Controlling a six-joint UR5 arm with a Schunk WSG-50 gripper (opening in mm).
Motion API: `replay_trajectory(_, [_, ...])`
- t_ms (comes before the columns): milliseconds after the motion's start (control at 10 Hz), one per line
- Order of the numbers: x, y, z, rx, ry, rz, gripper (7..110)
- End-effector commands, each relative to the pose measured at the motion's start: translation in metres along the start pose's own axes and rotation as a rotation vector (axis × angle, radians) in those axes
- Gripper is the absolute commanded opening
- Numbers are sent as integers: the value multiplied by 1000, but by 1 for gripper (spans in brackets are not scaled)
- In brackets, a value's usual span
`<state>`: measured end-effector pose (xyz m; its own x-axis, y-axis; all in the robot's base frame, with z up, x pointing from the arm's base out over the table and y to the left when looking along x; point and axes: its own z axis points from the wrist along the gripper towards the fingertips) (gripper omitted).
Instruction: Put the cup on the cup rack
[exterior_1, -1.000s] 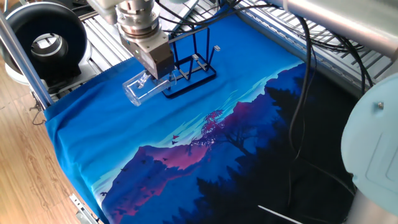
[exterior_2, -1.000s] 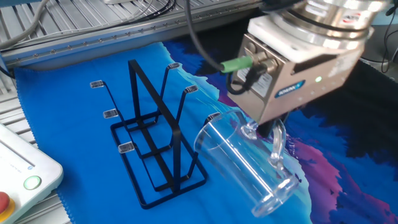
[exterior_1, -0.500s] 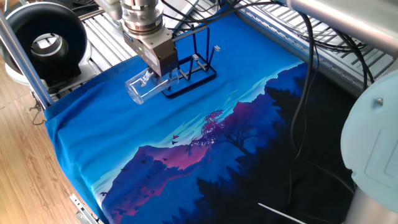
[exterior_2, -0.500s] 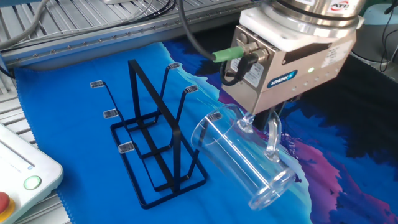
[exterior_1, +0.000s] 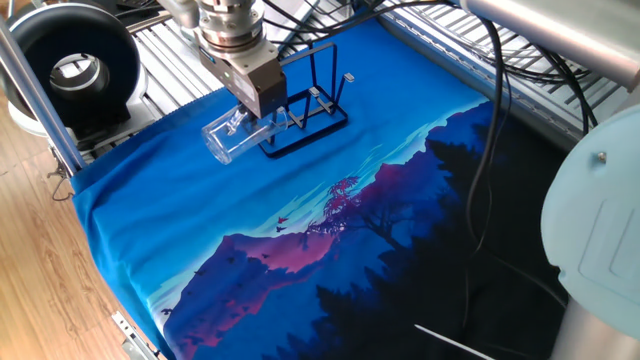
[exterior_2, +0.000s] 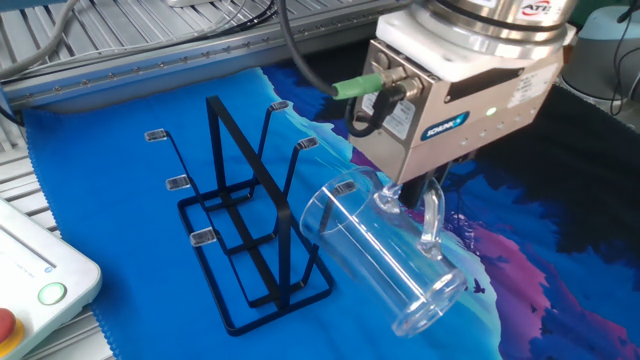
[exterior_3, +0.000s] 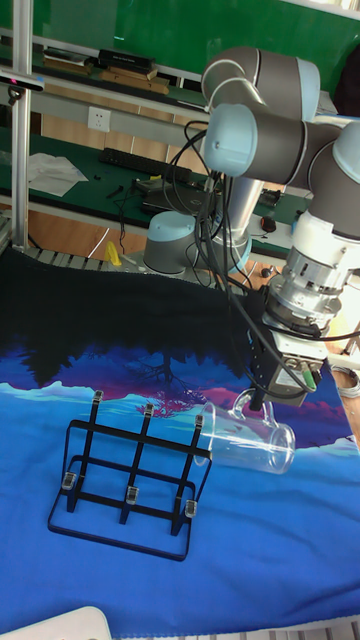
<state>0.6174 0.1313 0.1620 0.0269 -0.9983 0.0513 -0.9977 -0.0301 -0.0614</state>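
Clear glass cylindrical mug with a loop handle (exterior_2: 385, 262) is gripped by its handle in the grey two-finger gripper (exterior_2: 432, 200), jaws closed on that loop, mug tipped on its side with the open mouth toward the black thin-wire rack with upright pegs (exterior_2: 245, 225). Pickup looks done; in the other fixed view the rim sits right at the tip of the nearest peg, though I can't tell if it's touching or over it. Left to do, as I read it: slide the mug onto the peg, release, clear out over the blue printed cloth (exterior_1: 250, 230).
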Motion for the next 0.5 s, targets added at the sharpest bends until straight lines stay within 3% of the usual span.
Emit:
replay_trajectory(0, [2, -4, 1, 4, -7, -5, 7])
replay_trajectory(400, [4, -7, 4, 7, -10, -13, 7])
